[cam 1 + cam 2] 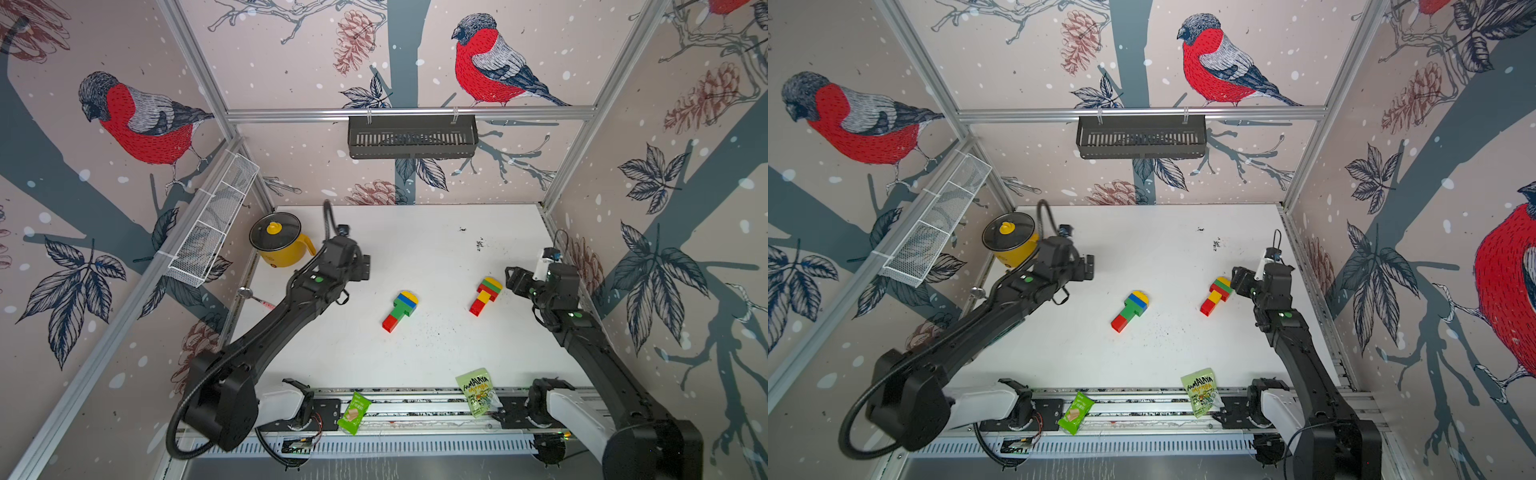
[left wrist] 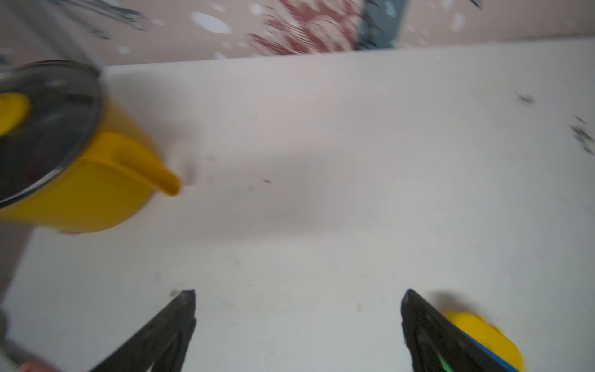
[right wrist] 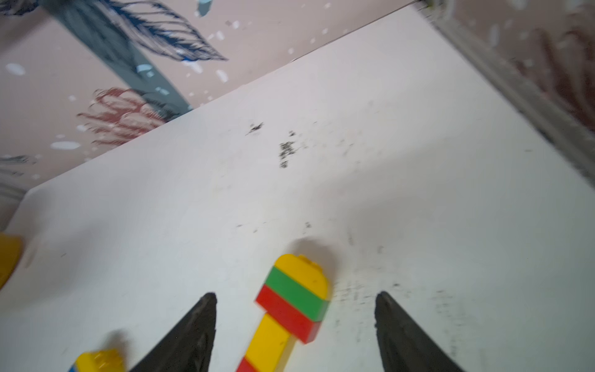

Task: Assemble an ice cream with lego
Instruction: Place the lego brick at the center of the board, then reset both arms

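Top views both show a white table [image 1: 436, 257] w/ a yellow pot w/ dark glass lid [image 1: 277, 244] in its far left corner; all places below are given from that pot. The left hand [image 1: 365, 267] hangs above the table just to the pot's right. In the left wrist view its black fingers [image 2: 180, 322] stand wide apart w/ only bare table btw them: released, holding nothing. Well apart from the pot, further right and nearer the arm bases, lies the blue-striped lego stack [image 1: 401, 311]: red brick, green bricks, blue layer, yellow half-round cap, flat on its side, free of both hands. Further again from the pot lies the red-and-yellow lego stack [image 1: 485, 296]: red, yellow, red, green, yellow half-round cap, also on its side. The right hand [image 1: 510, 280] sits on that stack's far side from the pot, tips just beside the cap. In the right wrist view its fingers [image 3: 193, 331] are spread either side of the stack w/ table showing in each gap: no contact, released too. A small green snack packet [image 1: 353, 413] and a larger green packet [image 1: 478, 392] lie on the front rail, well apart from the pot.
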Controlling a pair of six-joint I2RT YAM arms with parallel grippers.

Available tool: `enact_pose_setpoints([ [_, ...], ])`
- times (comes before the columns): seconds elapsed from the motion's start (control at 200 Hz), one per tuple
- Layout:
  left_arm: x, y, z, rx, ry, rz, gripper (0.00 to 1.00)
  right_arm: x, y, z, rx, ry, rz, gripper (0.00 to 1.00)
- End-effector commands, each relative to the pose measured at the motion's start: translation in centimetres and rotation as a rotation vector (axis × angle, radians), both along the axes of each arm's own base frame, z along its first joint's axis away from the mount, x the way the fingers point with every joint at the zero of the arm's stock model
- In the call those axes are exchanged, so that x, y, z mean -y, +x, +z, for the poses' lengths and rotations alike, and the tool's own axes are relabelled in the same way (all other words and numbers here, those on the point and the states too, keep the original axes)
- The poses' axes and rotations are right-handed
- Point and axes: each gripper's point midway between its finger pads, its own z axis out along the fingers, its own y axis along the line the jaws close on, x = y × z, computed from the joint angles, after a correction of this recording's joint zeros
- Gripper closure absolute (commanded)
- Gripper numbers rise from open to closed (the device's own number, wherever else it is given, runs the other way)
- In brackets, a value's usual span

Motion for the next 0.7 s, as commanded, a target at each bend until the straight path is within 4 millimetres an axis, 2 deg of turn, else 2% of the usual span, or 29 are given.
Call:
enact_pose_setpoints([
  [0.0, -8.1, 0.5, 2.3, 0.315, -0.023, 0.303, 0.02, 3.2, 1.3, 3.4, 0.255, -0.148, -0.129, 0.21],
  [0.06, -10.5, -0.3, 1.0, 0.385, -0.009, 0.366, 0.02, 3.9, 1.3, 3.1, 0.267, -0.184, -0.166, 0.20],
  [0.145, -11.6, 0.0, -0.9, 0.406, 0.018, 0.366, 0.02, 4.5, 1.3, 2.5, 0.296, -0.235, -0.192, 0.19],
  [0.22, -11.2, 1.2, -2.6, 0.362, 0.068, 0.321, 0.02, 4.3, 1.6, 1.7, 0.302, -0.262, -0.177, 0.18],
  [0.3, -10.4, 2.6, -4.3, 0.310, 0.098, 0.258, 0.02, 3.0, 1.6, 1.2, 0.338, -0.328, -0.139, 0.14],
  [0.41, -9.9, 3.0, -5.9, 0.319, 0.102, 0.215, 0.02, 1.7, 1.7, 0.7, 0.389, -0.392, -0.113, 0.11],
  [0.43, -9.7, 2.9, -5.6, 0.341, 0.104, 0.208, 0.03, 1.8, 1.7, 1.2, 0.416, -0.390, -0.120, 0.10],
  [0.51, -8.8, 2.1, -5.8, 0.356, 0.069, 0.135, 0.03, 1.5, 2.7, 0.3, 0.377, -0.398, -0.093, 0.08],
  [0.615, -8.3, 0.4, -5.1, 0.486, 0.060, 0.079, 0.02, 1.1, 3.4, -0.8, 0.376, -0.427, -0.070, 0.03],
  [0.655, -8.0, 0.8, -5.4, 0.466, 0.063, 0.061, 0.02, 0.8, 3.5, -1.5, 0.383, -0.432, -0.052, 0.00],
  [0.69, -7.7, 1.5, -6.0, 0.419, 0.075, 0.036, 0.02, 0.5, 3.3, -1.1, 0.427, -0.450, -0.052, 0.01],
])
